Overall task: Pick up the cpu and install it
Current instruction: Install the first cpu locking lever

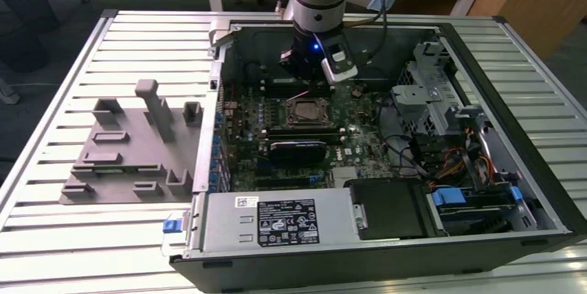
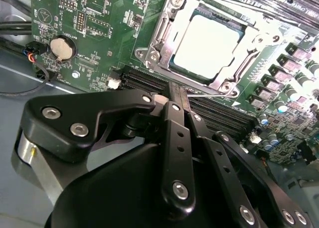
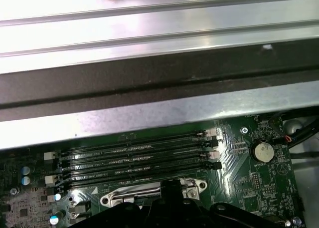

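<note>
One cpu (image 2: 207, 46) sits seated in the motherboard socket (image 2: 164, 38), with the clenched, empty pincer (image 2: 178, 96) just beside it.

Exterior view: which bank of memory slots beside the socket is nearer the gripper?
The bank above the socket in the picture, just under the gripper; the other bank lies below the socket.

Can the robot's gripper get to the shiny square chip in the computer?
Probably yes. The cpu sits in its socket with its top bare, nothing lying over it. The gripper hangs just beside it, its fingers pressed together, inside the open case, with no cable crossing between them.
</note>
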### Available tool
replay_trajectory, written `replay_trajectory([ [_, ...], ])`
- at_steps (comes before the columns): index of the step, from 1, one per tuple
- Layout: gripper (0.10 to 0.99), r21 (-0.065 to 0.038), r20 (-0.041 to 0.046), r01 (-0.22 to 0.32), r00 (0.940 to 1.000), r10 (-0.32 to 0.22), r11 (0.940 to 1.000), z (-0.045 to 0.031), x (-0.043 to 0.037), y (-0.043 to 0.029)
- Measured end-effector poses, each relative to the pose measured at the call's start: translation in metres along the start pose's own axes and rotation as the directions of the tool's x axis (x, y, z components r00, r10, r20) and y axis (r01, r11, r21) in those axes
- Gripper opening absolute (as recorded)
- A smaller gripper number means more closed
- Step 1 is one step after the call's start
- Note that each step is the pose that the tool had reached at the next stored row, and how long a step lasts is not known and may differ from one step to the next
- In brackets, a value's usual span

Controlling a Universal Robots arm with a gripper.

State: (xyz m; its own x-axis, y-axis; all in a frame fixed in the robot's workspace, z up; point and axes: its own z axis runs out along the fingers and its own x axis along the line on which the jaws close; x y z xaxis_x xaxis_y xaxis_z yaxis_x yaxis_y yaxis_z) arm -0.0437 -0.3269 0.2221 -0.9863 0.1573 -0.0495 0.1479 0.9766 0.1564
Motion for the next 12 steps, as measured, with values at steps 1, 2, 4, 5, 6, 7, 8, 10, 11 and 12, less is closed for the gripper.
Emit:
replay_trajectory([
  [1, 0.106, 0.0, 0.0024, 0.0, 1.0, 0.0, 1.0, 0.0002, 0.0001, -0.0001],
  [2, 0.106, 0.0, 0.0045, 0.001, 1.0, -0.001, 1.0, 0.0006, 0.0, -0.0001],
  [4, 0.106, 0.0, 0.0053, 0.001, 1.0, -0.001, 1.0, 0.0012, 0.0001, 0.0],
  [5, 0.106, 0.0, 0.0054, 0.001, 1.0, -0.001, 1.0, 0.0015, 0.0002, 0.0001],
  [6, 0.106, 0.0, 0.0055, 0.001, 1.0, -0.001, 1.0, 0.0018, 0.0004, 0.0005],
  [7, 0.106, 0.0, 0.0055, 0.001, 1.0, -0.001, 1.0, 0.0022, 0.0005, 0.0009],
  [8, 0.106, 0.0, 0.0054, 0.001, 1.0, -0.001, 1.0, 0.0026, 0.0006, 0.0013],
  [10, 0.106, 0.0, 0.0055, 0.001, 1.0, -0.001, 1.0, 0.0039, 0.0008, 0.0017],
  [11, 0.106, 0.001, 0.0055, 0.001, 1.0, -0.001, 1.0, 0.0046, 0.0008, 0.0017],
  [12, 0.106, 0.001, 0.0055, 0.001, 1.0, -0.001, 1.0, 0.0052, 0.0008, 0.0016],
])
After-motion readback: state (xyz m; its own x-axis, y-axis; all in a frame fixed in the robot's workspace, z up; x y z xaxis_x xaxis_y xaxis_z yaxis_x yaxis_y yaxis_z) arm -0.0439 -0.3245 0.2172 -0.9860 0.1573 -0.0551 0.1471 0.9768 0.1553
